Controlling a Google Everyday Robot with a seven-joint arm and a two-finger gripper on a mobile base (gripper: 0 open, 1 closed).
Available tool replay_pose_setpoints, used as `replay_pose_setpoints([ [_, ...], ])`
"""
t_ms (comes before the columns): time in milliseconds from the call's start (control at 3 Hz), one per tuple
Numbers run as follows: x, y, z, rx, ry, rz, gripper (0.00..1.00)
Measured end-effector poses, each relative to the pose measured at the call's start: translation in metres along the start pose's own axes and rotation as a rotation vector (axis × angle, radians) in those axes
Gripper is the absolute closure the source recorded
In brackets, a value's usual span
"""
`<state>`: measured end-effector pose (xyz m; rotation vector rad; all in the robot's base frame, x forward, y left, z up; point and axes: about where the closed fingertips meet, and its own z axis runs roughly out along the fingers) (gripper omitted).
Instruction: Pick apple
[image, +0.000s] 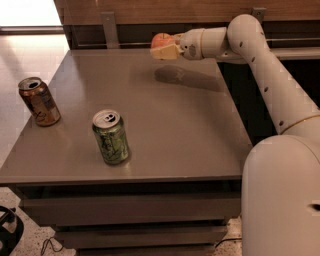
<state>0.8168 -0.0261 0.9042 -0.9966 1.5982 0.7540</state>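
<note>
The apple (161, 39) is small, round and orange-red. It sits between the cream fingers of my gripper (164, 47), which is shut on it and holds it in the air above the far edge of the grey table (175, 130). Its shadow falls on the table top below and to the right. My white arm reaches in from the right side. The fingers hide the lower part of the apple.
A green soda can (110, 137) stands upright near the table's front. A brown soda can (39, 101) stands upright at the left edge. A wooden wall with metal brackets (109, 27) runs behind the table. My white base fills the lower right.
</note>
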Motion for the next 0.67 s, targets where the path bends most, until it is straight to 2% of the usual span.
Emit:
replay_pose_setpoints([
  [667, -0.032, 0.009, -0.013, -0.001, -0.023, -0.056, 1.00],
])
